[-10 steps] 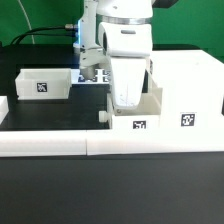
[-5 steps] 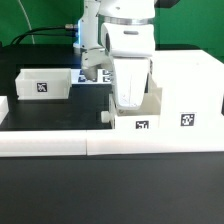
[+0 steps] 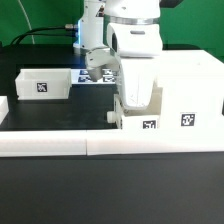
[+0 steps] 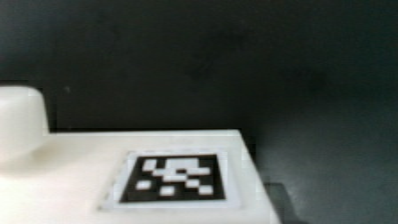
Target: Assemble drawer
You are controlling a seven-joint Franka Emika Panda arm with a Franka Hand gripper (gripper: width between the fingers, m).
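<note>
The tall boxy white shell point(image 3: 190, 85) stands at the exterior view's right with a tag on its front. A small white tray point(image 3: 142, 118), tagged in front, sits against the shell's left side. My gripper point(image 3: 135, 103) reaches down into this tray and is shut on its wall; the fingertips are hidden by the hand and the tray. The wrist view shows the tray's white face point(image 4: 71, 160) with its tag point(image 4: 178, 178) and a round knob point(image 4: 15, 120); no fingers show there. A second tray point(image 3: 45, 83) lies at the exterior view's left.
Long low white bars point(image 3: 90, 143) run along the front of the black table. The marker board point(image 3: 95, 75) lies at the back behind my arm. A white block point(image 3: 3, 108) sits at the exterior view's left edge.
My gripper and the small tray have slid together toward the exterior view's right, closer against the shell. The left tray and the shell have not moved.
</note>
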